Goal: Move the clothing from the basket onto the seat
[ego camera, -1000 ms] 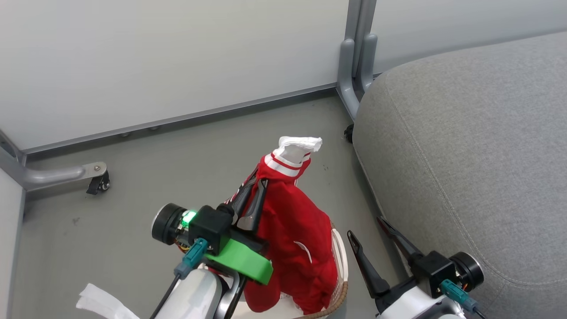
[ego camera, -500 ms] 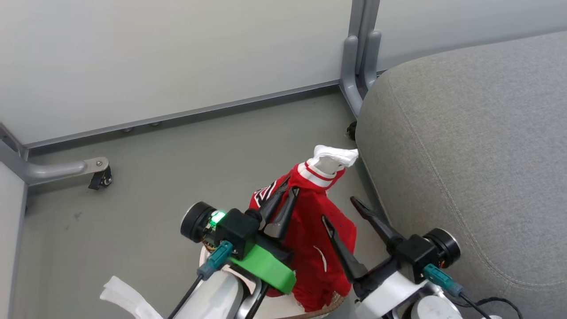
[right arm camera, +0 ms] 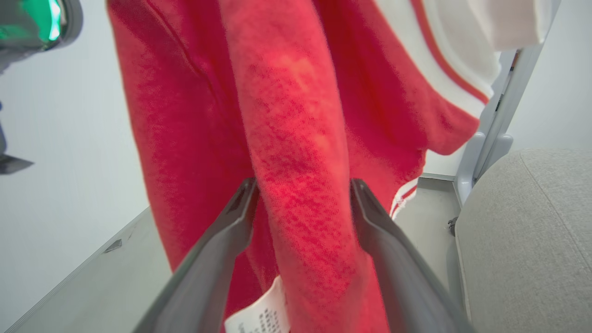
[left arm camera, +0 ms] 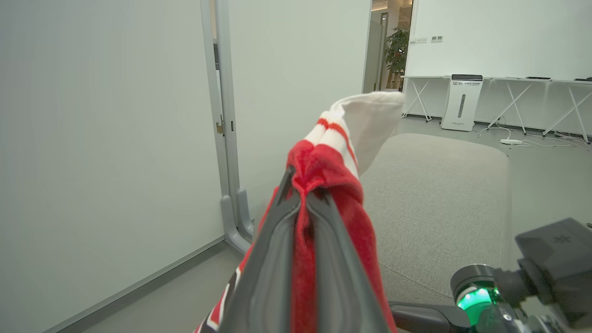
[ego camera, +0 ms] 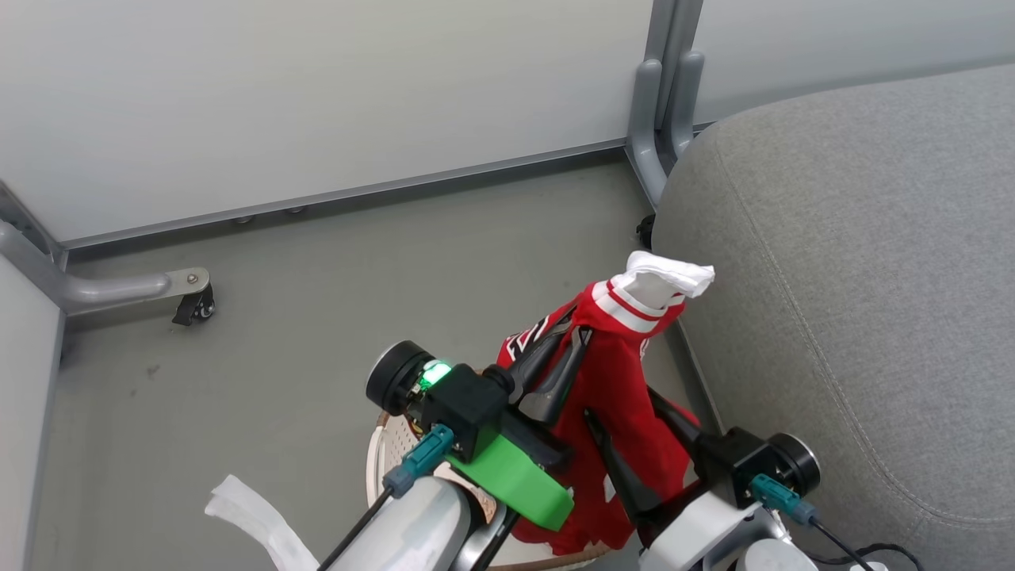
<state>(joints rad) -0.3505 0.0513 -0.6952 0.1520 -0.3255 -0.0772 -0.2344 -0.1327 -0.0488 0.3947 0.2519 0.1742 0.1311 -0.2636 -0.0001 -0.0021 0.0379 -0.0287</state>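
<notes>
Red fabric with white trim: one jersey (ego camera: pixel 614 381) counted for certain, held up over one cream perforated basket (ego camera: pixel 386 452) at the near edge of the floor; cannot tell whether a second garment hides in the folds. One light-grey upholstered seat (ego camera: pixel 833 277) on the right, two grippers, one white strip (ego camera: pixel 246 511) on the left arm, near left.

Left gripper (ego camera: pixel 576 327) clamped shut on the jersey's upper part, just below the striped band, a pinch of red squeezed between both fingers. Right gripper (ego camera: pixel 620 403) lower down and spread wide, one finger on each side of a hanging red fold, the fold between the jaws but not pinched.

Fleecy-looking red; two white bands split by a red stripe at the top, a floppy white end above them leaning right, near the seat's left edge. Black-and-white lettering (ego camera: pixel 527 341) on the left side, a white printed label (right arm camera: pixel 259 317) low down. Bottom of the jersey down at the basket's brown rim.
</notes>
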